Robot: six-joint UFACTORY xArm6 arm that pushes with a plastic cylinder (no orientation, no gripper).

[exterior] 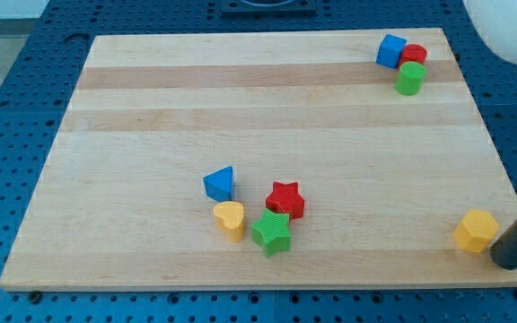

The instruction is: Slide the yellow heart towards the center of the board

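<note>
The yellow heart (230, 218) lies on the wooden board (267, 99) left of centre, towards the view's bottom. A blue triangle (219, 183) sits just above it. A red star (284, 199) and a green star (271, 232) sit to its right, the green star almost touching it. My tip (508, 260) is the end of the dark rod at the view's bottom right, far right of the heart, just right of a yellow hexagon (476, 231).
A blue cube (389, 50), a red cylinder (414, 54) and a green cylinder (410, 78) cluster at the board's top right corner. A white rounded object (510, 27) fills the view's top right. Blue perforated table (7, 90) surrounds the board.
</note>
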